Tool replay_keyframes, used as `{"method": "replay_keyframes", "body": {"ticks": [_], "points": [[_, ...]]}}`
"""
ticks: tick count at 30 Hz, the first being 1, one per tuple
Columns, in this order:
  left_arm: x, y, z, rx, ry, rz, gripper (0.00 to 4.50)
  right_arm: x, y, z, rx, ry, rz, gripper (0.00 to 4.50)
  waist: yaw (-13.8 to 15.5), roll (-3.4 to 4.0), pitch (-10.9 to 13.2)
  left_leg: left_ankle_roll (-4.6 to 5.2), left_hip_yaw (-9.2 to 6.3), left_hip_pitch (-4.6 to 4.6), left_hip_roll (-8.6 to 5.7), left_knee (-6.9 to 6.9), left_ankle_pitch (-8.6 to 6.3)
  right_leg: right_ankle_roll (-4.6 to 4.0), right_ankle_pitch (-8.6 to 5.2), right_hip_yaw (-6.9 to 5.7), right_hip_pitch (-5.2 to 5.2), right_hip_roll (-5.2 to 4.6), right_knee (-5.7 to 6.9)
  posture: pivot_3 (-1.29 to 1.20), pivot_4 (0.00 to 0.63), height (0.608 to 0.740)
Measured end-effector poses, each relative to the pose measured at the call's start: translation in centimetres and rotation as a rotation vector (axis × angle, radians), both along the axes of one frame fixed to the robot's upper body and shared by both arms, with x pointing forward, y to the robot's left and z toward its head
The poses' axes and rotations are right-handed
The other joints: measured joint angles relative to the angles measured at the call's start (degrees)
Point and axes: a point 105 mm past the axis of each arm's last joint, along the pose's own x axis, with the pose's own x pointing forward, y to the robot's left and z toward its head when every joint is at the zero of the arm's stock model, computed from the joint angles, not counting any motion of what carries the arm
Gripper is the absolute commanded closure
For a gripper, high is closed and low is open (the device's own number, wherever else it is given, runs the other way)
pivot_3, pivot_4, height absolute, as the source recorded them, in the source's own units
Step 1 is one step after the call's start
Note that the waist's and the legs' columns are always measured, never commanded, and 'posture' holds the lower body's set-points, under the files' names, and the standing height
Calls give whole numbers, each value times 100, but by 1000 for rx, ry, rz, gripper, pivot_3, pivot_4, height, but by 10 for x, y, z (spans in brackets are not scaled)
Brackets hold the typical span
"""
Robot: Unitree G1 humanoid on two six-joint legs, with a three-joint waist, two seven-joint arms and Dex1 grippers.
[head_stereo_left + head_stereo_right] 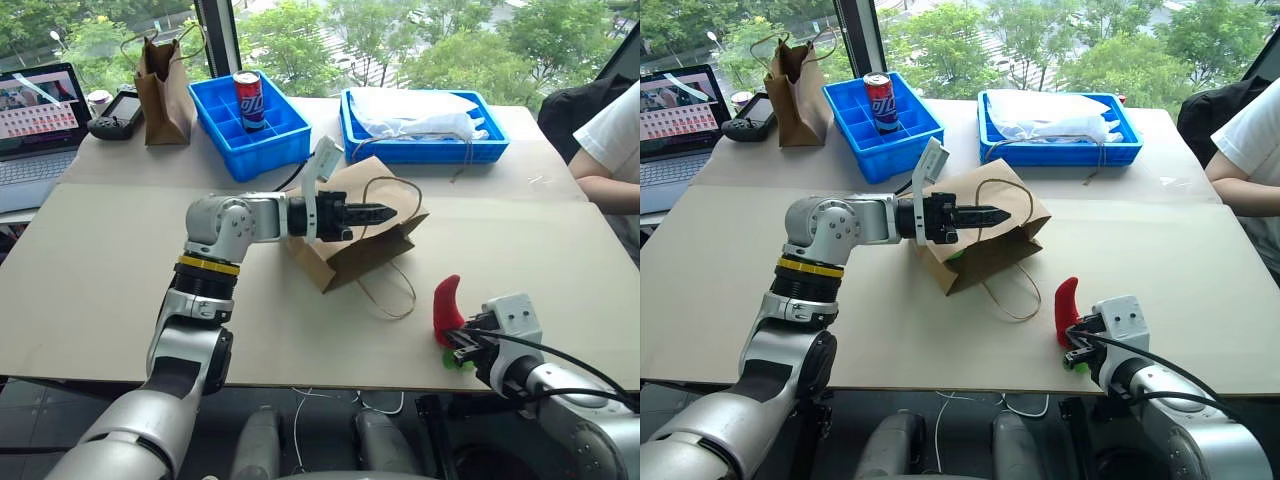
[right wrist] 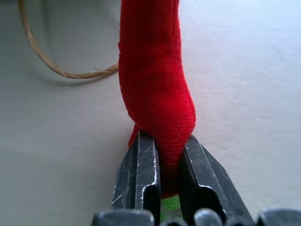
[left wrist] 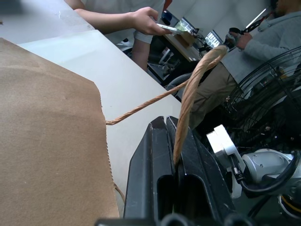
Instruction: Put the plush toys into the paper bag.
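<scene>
Inside paper bag (image 1: pixel 985 235): green toy (image 1: pixel 956 256).

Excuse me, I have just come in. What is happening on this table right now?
A humanoid robot is packing soft toys into the wide light-brown paper bag, which lies on the table. Its left gripper is shut on the bag's thin string handle. Its right gripper is shut on the red chili-shaped plush toy near the table's front edge, not yet in the bag. Something green shows in the bag's opening.

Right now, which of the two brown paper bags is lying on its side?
The wide light-brown paper bag mid-table, its string handle pinched by the left gripper. The narrower, darker bag stands upright by the laptop.
</scene>
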Motion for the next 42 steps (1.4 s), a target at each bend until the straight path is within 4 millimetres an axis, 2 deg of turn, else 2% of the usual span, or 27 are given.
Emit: {"method": "replay_keyframes", "body": {"ticks": [3, 6, 10, 17, 22, 26, 29, 32, 38, 42], "points": [[0, -4, 8, -15, -14, -8, 4500, 13, 23, 18, -40, -70, 160, 4478, -15, 0, 0, 0, -5, 1, -1, -8, 0, -3, 0, 0, 0, 2, 0, 0, 150, 722], [0, -8, 14, -28, -19, -11, 4500, 28, 35, 26, -99, -85, 252, 4478, -13, -2, 2, 0, -5, -4, -3, -8, 0, -5, 2, 1, -4, 1, -2, 0, 150, 722], [-1, -6, 25, -40, -38, -10, 4500, 47, 53, 17, -112, -44, 317, 4478, 3, -2, 1, 1, -6, -3, -4, -10, 0, -3, 0, 2, -3, 1, -2, 0, 150, 722], [0, -4, 26, -42, -39, 7, 4500, 90, 79, 19, -140, -63, 376, 4478, 3, -1, 2, 0, -6, -6, -6, -9, 0, -4, 1, 3, -7, 0, -1, 0, 150, 722], [0, -6, 26, -37, -43, 12, 4500, 117, 91, 42, -164, -138, 416, 4478, 7, 0, 3, 1, -7, -8, -6, -10, 0, -4, 1, 1, -8, 0, 0, 0, 150, 722], [-2, -6, 28, -44, -54, 16, 4500, 113, 90, 48, -153, -96, 498, 4478, 39, 1, 3, 1, -10, -13, -9, -14, 0, -2, 0, 0, -5, -3, -3, 0, 150, 722], [-3, -5, 25, -38, -42, 22, 4500, 105, 75, 50, -209, -60, 538, 4478, 36, 4, 5, 1, -11, -18, -11, -13, 0, -2, 0, 0, -8, -6, -4, 0, 150, 722], [-3, -3, 21, -37, -33, 33, 4500, 107, 64, 58, -297, -103, 556, 4478, 17, 4, 5, 1, -11, -14, -11, -13, 0, -1, -1, 1, -9, -4, -1, 0, 150, 722], [-6, -7, 21, -39, -24, 27, 4500, 108, 85, 66, -521, -285, 756, 4478, -46, 5, 6, 0, -12, -8, -9, -13, 0, -1, -1, 4, -9, 0, 3, 0, 150, 722], [-6, -8, 21, -44, -22, 28, 4500, 114, 108, 56, -522, -366, 839, 4478, -41, 5, 6, 0, -11, -8, -11, -11, 0, -1, 0, 5, -8, -2, 4, 0, 150, 722]]}}
